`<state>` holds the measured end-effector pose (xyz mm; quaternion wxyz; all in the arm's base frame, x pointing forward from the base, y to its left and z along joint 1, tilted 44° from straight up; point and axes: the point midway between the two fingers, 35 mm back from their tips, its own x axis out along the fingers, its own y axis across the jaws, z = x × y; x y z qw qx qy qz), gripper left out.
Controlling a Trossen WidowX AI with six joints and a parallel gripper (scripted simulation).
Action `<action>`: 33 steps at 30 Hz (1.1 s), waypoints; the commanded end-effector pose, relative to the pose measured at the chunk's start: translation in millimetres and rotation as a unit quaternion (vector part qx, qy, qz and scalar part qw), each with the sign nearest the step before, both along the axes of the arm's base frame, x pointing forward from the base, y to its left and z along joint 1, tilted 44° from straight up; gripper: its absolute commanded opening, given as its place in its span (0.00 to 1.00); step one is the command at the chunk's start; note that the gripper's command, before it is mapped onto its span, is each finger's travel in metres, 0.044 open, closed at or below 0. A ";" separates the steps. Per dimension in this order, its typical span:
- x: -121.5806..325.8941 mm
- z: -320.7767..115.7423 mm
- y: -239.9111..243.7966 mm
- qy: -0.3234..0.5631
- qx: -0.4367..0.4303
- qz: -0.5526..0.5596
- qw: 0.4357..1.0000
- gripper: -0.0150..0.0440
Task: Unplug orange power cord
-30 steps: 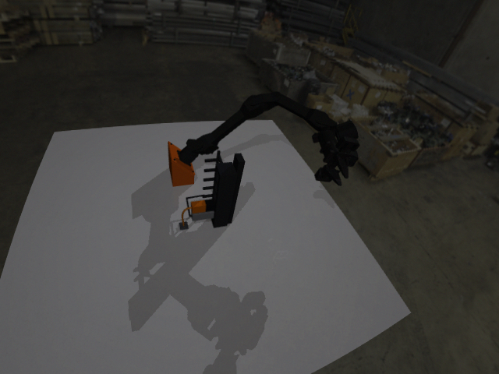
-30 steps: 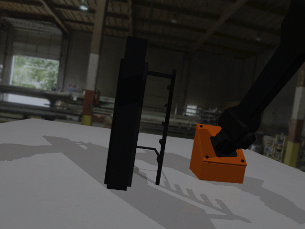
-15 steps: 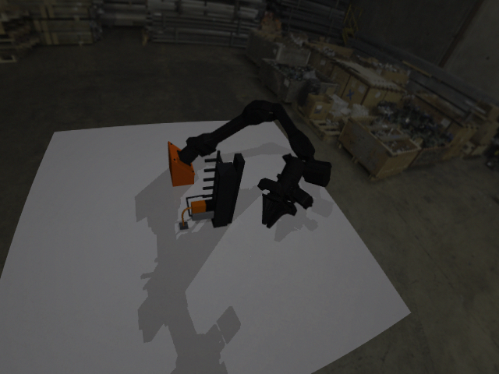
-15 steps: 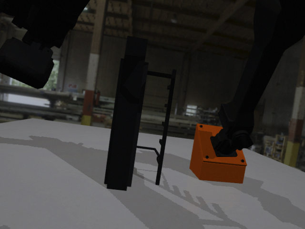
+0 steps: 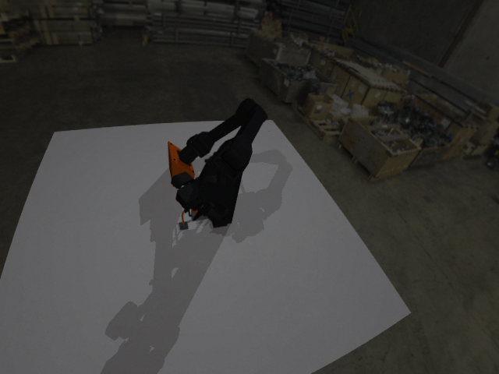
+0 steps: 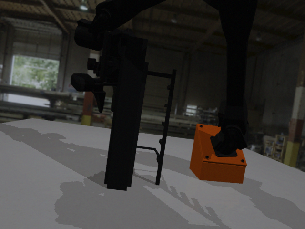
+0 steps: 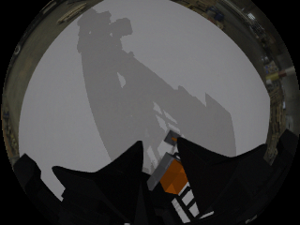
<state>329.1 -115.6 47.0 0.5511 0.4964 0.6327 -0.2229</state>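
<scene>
The black power strip (image 6: 125, 118) stands upright on the white mat; it also shows in the top view (image 5: 223, 188). The orange plug (image 7: 174, 176) sits in the strip, low down near the mat. Its short orange cord (image 5: 184, 215) runs down to a small grey end block (image 5: 183, 225), also seen in the wrist view (image 7: 171, 138). My gripper (image 7: 159, 143) hangs over the plug with a finger on either side of it. The fingers are partly open and I see no contact with the plug. In the exterior view the gripper (image 6: 99, 100) is beside the strip's upper half, pointing down.
The arm's orange base (image 6: 218, 155) stands on the mat right of the strip in the exterior view, but left of it in the top view (image 5: 179, 164). A thin black ladder-like frame (image 6: 165, 128) stands just beside the strip. Crates and shelving (image 5: 374, 121) lie off the mat.
</scene>
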 end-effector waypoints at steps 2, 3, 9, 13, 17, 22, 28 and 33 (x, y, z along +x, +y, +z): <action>-56.1 -29.9 5.1 0.143 0.175 -0.213 0.951 0.53; -61.6 -31.6 6.1 0.159 0.195 -0.237 0.938 0.53; -63.4 -32.1 6.5 0.164 0.202 -0.245 0.934 0.53; -63.4 -32.1 6.5 0.164 0.202 -0.245 0.934 0.53; -62.4 -32.1 6.3 0.164 0.202 -0.245 0.934 0.53; -61.7 -28.4 9.9 0.164 0.202 -0.245 0.934 0.53; -60.6 -21.6 16.9 0.165 0.202 -0.245 0.934 0.53; -60.0 -15.9 22.8 0.165 0.202 -0.245 0.934 0.53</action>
